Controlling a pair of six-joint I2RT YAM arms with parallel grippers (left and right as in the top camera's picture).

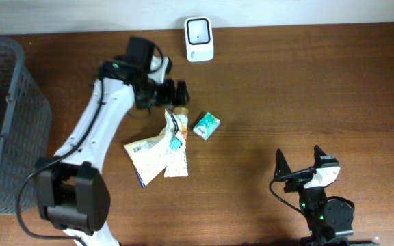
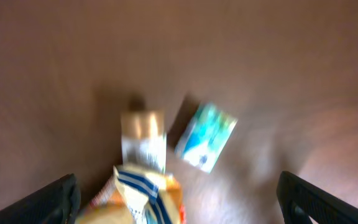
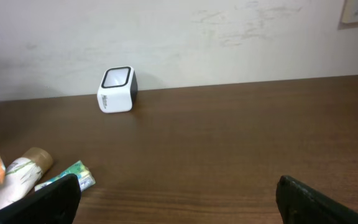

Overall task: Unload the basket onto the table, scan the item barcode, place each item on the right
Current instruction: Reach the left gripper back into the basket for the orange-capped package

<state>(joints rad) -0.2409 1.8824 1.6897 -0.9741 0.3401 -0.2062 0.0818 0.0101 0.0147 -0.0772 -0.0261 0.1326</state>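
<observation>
A white barcode scanner [image 1: 199, 39] with a dark window stands at the table's far edge, and shows in the right wrist view as the scanner [image 3: 117, 90]. Near the middle lie a white pouch with a tan top [image 1: 176, 130], a cream snack bag [image 1: 149, 154] and a small green packet [image 1: 206, 126]. My left gripper [image 1: 173, 94] moves fast, open, well above the table near the pouch's tan end. Its blurred wrist view shows the pouch [image 2: 143, 140], an orange and blue bag [image 2: 142, 199] and the green packet [image 2: 206, 137], with nothing held. My right gripper [image 1: 299, 161] stands open near the front right.
A grey mesh basket [image 1: 9, 89] with goods inside fills the left edge. A pale wall [image 3: 229, 37] rises behind the scanner. Bare brown wood [image 1: 306, 89] spreads to the right of the items.
</observation>
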